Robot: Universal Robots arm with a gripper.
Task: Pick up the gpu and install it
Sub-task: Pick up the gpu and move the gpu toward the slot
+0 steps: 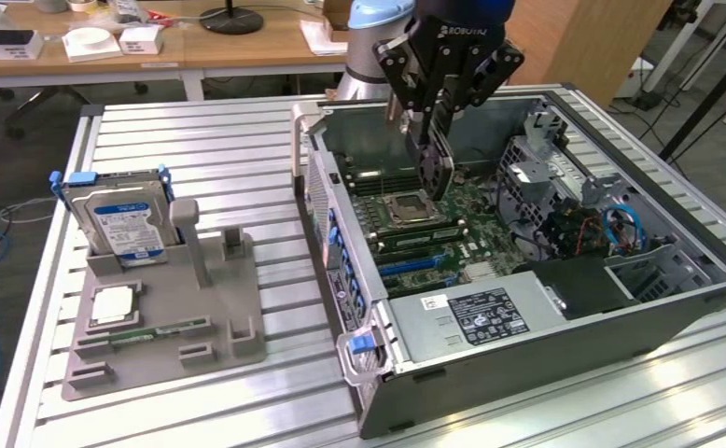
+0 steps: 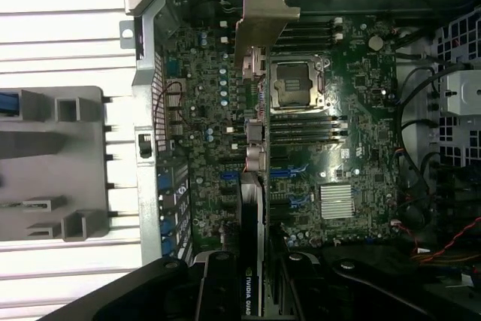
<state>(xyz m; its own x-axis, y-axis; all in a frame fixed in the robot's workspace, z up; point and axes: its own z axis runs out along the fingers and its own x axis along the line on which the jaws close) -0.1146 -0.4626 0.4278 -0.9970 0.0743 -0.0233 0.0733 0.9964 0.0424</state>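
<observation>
- The gripper has its black fingers drawn in and clamped on the gpu. The jaws are only partly apart, with the card pinched between them.
- Exterior view: the gpu hangs on edge inside the open case, over the motherboard and just beside the socket. Whether it touches the board, I cannot tell.
- That view also gives the grey holder on the slatted metal table. A blue-labelled drive stands upright in it, well apart from the case.
- Wrist view: the card is edge-on, a thin dark strip with white lettering. Its bracket is bare silver sheet metal, hooked at the tip.
- Also there is a finned heatsink, square, ribbed and silver, on the dark green board.
</observation>
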